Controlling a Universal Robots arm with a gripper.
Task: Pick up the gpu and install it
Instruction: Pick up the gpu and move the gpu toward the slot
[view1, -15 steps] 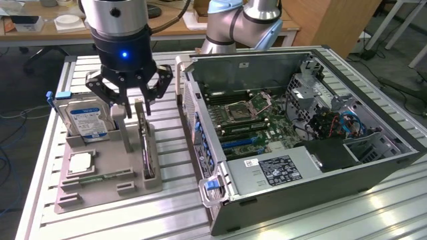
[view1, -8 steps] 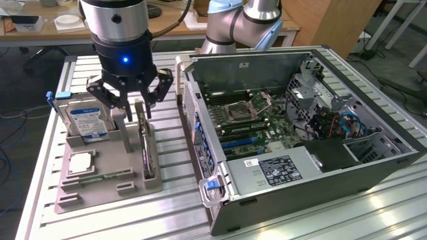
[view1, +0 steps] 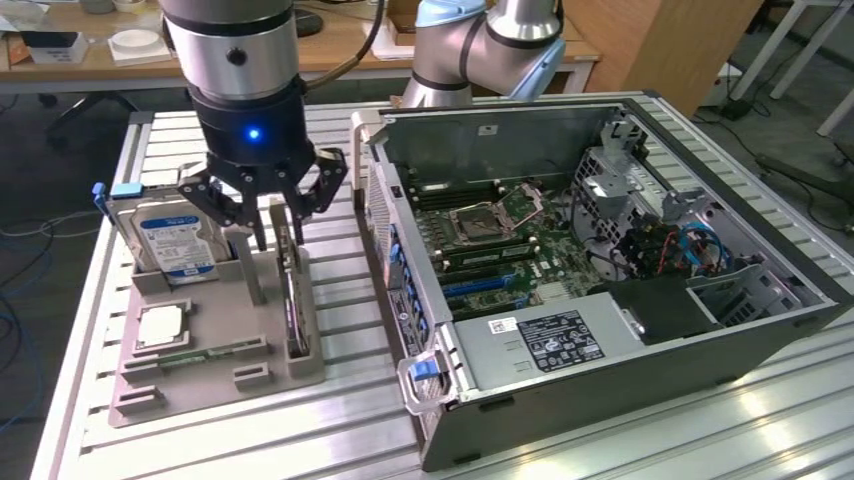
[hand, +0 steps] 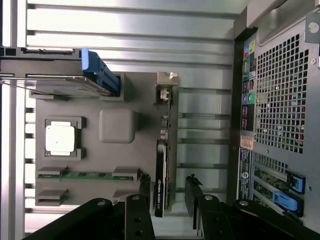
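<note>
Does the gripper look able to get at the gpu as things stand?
Probably yes: the gripper hangs open just above the gpu, which stands on edge in the grey holder with its top edge bare; the hard drive stands off to the side.

Nothing is coming through legibly. The hard drive (view1: 139, 218), standing at a back corner of the grey holder (view1: 200, 385), is carrying a blue-and-white label (view1: 176, 245) with print too fine to make out, and the power supply (view1: 527, 368) inside the computer case (view1: 667, 385) is wearing a black label (view1: 563, 340) and a white sticker (view1: 501, 325) with unreadable marks. The gpu (hand: 160, 175) is showing pale lettering along its dark edge, likewise illegible.
</note>
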